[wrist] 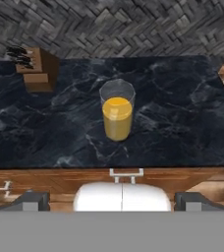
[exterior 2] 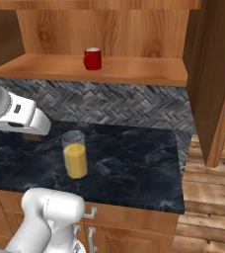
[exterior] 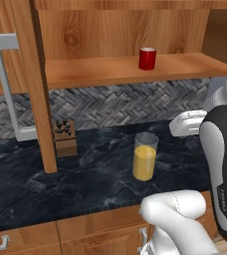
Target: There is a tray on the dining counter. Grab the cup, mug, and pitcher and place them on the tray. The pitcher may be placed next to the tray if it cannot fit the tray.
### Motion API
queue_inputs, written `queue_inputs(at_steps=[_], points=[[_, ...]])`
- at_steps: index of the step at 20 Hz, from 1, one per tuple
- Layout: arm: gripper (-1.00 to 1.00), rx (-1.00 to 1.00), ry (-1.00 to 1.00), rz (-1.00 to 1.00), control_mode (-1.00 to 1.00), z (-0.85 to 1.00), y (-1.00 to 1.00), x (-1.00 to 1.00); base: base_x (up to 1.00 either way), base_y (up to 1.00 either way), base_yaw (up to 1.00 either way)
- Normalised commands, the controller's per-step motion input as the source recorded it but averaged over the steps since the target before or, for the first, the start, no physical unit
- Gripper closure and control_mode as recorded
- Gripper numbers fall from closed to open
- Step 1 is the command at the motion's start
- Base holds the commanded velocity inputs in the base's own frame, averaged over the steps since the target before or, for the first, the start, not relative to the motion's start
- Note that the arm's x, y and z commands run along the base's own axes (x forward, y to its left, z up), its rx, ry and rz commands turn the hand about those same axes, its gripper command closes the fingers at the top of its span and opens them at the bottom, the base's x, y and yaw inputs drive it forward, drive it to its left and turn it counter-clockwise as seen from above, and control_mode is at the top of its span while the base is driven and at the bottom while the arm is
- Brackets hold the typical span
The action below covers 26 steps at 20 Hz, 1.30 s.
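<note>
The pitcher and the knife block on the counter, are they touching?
Apart. In the hand view, the pitcher stands in the middle of the counter and the knife block sits back by the wall, with bare black stone between them.

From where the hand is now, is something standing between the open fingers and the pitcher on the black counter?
Nothing visible stands in the way. In the hand view the pitcher stands alone on the black counter, straight ahead of the open gripper. The knife block is off to one side near the backsplash, and the red mug sits up on the wooden shelf.
</note>
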Motion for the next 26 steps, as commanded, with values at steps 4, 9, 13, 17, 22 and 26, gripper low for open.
queue_inputs(at_steps=[4,9,13,17,22,26], points=[[-1.0,0.0,-0.13,0.0,-1.0,0.01,0.0,0.01,0.0,0.0,0.0],[-1.0,0.0,-0.07,0.0,-1.0,0.04,0.0,0.0,0.0,0.0,0.0],[-1.0,0.0,0.0,0.0,-1.0,0.13,0.0,0.0,0.0,0.0,0.0],[-1.0,0.0,0.0,0.0,-1.0,0.23,0.0,0.0,0.0,0.0,0.0],[-1.0,0.0,0.0,-0.05,-1.0,0.24,0.0,0.0,0.0,0.0,0.0],[-1.0,0.0,0.0,-0.07,-1.0,0.27,0.0,0.01,0.0,0.0,0.0]])
